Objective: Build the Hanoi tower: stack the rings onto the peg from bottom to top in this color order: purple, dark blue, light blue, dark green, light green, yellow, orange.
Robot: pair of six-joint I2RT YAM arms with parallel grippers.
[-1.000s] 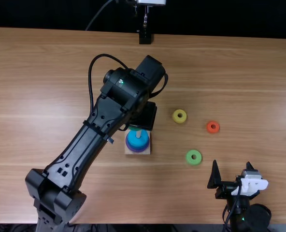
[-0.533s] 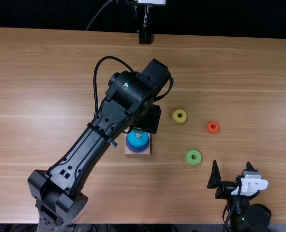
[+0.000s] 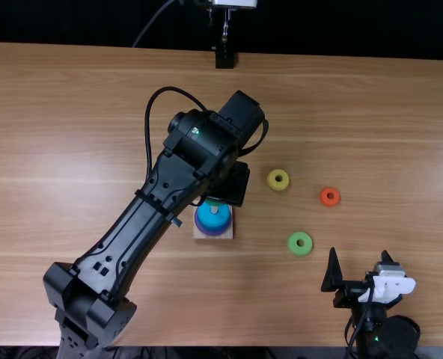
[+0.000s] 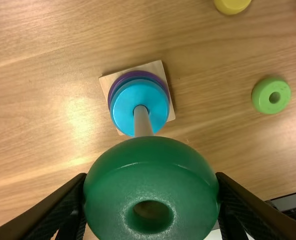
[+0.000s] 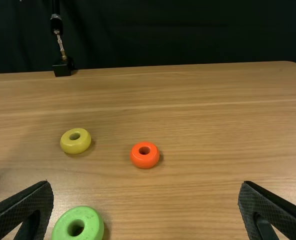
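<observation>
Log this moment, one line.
left jaws: shut on dark green ring; peg: light blue ring seated; table: light green, yellow, orange; right jaws: open

Stacked rings (image 4: 133, 102) on peg (image 4: 142, 122); three loose rings (image 3: 292, 244) rightward.

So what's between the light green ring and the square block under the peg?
Nothing but wooden tabletop! The left wrist view shows just that between the light green ring and the square block.

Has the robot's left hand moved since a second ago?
Yes: in the top view, the left hand has shifted slightly rightward, closer to the yellow ring.
</observation>
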